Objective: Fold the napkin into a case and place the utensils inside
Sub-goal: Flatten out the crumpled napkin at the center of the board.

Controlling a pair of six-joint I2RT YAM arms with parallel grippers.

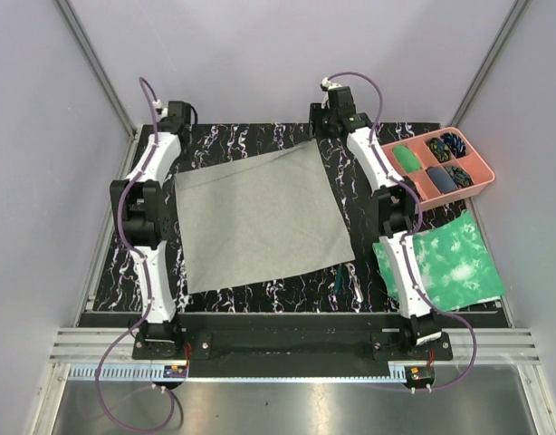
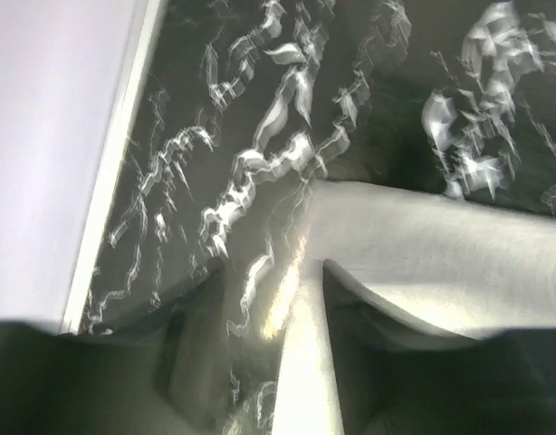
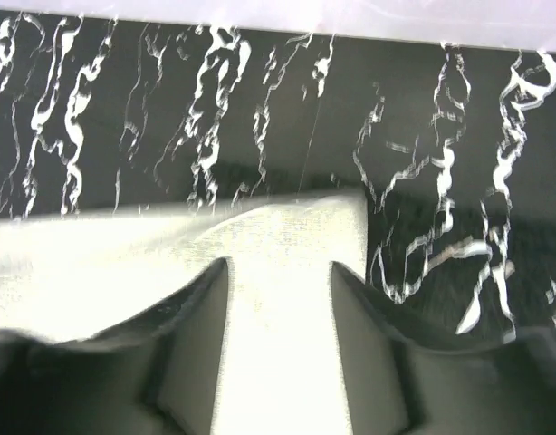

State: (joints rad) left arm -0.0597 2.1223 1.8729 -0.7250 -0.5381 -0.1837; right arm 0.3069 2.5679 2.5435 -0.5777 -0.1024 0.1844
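Pink tray (image 1: 475, 186), green sheet (image 1: 450, 263) right of napkin (image 1: 260, 217); utensils (image 1: 337, 281) seemingly touch it.

No legible text or labels anywhere, apparently

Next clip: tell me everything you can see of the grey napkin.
The napkin is a plain light-grey cloth with no pattern. It is roughly square, spread flat in one unfolded layer, and turned slightly askew on the black marbled mat. It looks soft, woven and barely creased. Each wrist view shows a far corner beyond the open fingers of the left gripper and right gripper; the left one doesn't touch its corner, while contact on the right is unclear.
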